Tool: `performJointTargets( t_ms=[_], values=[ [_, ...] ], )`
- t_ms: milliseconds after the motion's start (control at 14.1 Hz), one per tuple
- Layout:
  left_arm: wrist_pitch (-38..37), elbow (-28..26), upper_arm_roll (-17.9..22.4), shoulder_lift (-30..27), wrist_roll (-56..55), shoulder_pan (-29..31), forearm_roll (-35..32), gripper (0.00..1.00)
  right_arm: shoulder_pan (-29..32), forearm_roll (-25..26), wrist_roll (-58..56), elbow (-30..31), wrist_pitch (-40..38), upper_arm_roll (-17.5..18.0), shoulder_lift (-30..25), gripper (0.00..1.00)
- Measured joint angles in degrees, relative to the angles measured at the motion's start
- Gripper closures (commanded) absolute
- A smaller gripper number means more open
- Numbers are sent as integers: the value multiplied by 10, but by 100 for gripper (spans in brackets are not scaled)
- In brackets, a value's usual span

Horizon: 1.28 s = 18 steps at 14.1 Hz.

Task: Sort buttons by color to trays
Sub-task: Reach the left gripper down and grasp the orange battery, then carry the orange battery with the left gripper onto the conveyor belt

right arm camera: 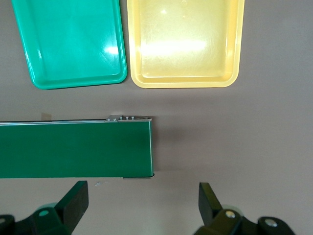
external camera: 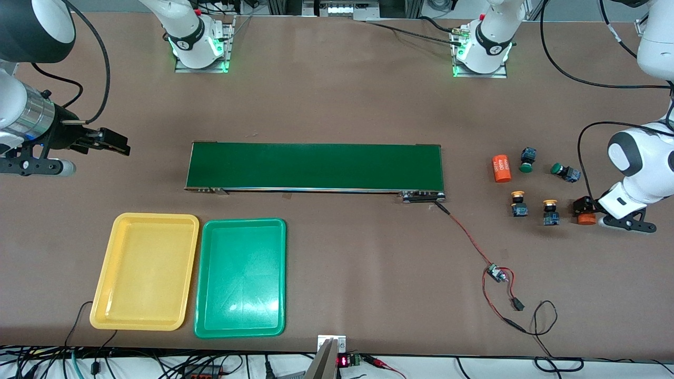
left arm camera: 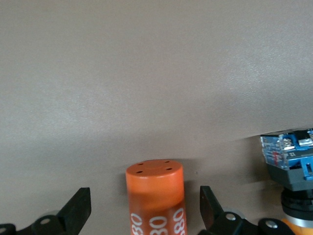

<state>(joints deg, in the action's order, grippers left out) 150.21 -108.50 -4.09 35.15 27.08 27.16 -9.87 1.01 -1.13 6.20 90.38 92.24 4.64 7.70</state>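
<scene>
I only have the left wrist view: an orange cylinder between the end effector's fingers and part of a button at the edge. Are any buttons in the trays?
Observer: None. The yellow tray and the green tray hold nothing. All four buttons sit near the left end effector, at the left arm's end of the table.
Operator: Any other cylinder?
Observer: Yes, a second orange cylinder lies beside a green-capped button.
Operator: And the right arm?
Observer: It waits. The right end effector is open, over the table just off the conveyor belt, at the right arm's end.
</scene>
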Motion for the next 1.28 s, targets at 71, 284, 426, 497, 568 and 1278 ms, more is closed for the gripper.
performJointTargets(
  t_ms=[71,284,426,497,568,1278],
  values=[
    [0,0,0,0,0,0,0,65,0,0,0,0,0,0,1,0],
    [-1,-3,0,5,0,1,0,77,0,0,0,0,0,0,1,0],
    [-12,-1,-2,4,0,2,0,81,-1,0,0,0,0,0,1,0],
    [-32,6,-7,4,0,2,0,81,-2,0,0,0,0,0,1,0],
    [-63,19,-15,1,0,3,0,81,-4,-1,0,0,0,0,1,0],
    [-501,213,-241,-58,-1,0,0,79,-16,-1,0,0,0,1,1,0]
  ],
)
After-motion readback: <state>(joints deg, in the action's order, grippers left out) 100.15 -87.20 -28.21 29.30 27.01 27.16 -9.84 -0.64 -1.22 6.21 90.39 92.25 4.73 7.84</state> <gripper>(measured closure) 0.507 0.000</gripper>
